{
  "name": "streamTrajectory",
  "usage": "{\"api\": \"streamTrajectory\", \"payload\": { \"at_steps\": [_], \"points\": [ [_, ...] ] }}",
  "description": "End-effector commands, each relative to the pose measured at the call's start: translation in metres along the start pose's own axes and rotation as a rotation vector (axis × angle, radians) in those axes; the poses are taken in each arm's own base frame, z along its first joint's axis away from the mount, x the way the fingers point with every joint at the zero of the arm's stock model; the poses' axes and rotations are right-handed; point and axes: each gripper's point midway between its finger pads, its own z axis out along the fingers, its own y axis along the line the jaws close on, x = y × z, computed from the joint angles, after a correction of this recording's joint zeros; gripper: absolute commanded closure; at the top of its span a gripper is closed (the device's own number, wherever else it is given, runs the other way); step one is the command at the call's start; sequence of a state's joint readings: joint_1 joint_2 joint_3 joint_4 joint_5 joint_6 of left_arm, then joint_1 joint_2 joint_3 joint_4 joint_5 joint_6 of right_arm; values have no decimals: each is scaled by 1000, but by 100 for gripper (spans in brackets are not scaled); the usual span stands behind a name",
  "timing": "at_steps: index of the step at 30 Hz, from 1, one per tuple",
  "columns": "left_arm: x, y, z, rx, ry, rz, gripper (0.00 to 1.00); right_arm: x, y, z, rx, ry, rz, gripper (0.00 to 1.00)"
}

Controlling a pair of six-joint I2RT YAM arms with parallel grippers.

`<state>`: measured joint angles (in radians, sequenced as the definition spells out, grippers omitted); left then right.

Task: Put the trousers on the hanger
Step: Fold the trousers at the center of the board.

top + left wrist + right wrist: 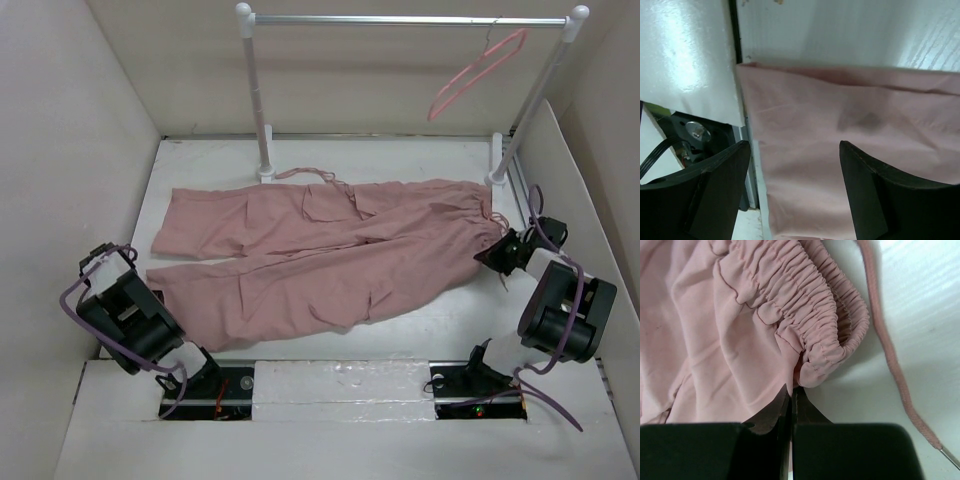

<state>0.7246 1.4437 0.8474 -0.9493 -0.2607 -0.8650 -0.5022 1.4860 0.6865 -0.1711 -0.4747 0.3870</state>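
I see the trousers (pixel 320 255) spread flat across the middle of the counter (pixel 440 320), with the hanger (pixel 475 75) hooked on the rail (pixel 400 20) at upper right. My left pincer (pixel 795 170) hangs wide over a leg end at lower left. My right pincer (pixel 791 395) is closed, tips against the gathered waistband at right.

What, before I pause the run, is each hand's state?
Left hand: open, holding nothing.
Right hand: closed on the waistband of the trousers.

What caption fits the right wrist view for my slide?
Right gripper pinches the trousers at the gathered waistband edge; drawstring trails loose across the white table.
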Motion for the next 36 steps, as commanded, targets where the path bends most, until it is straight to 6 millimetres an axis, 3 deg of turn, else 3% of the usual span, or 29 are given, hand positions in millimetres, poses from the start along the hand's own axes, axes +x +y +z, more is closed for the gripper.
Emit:
{"api": "streamTrajectory", "payload": {
  "at_steps": [1,5,12,15,18,20,24,27,32,35,36],
  "points": [
    [0,-5,0,22,3,11,32,-32,16,-2,-35,-84,-67,100],
    [-8,-14,4,15,-6,11,36,-38,16,-2,-38,-100,-61,100],
    [-19,-37,20,29,-68,41,56,-47,18,-6,-43,-134,-69,100],
    [-21,-52,31,47,-56,71,87,-52,19,-13,-45,-164,-85,100],
    [-32,-68,33,67,-71,80,100,-51,24,-17,-72,-178,-93,99],
    [-43,-83,29,96,-88,97,100,-50,28,-20,-86,-183,-97,99],
    [-70,-136,0,262,-107,95,100,-47,35,-24,-127,-197,-99,98],
    [-82,-157,-5,307,-118,109,100,-48,37,-28,-133,-209,-115,97],
    [-70,-175,-7,267,-157,243,100,-48,39,-29,-137,-209,-121,96],
    [-70,-172,-26,296,-209,278,83,-45,37,-28,-130,-193,-125,96],
    [-66,-168,-28,306,-205,285,65,-46,37,-29,-130,-198,-134,96]
  ]
}}
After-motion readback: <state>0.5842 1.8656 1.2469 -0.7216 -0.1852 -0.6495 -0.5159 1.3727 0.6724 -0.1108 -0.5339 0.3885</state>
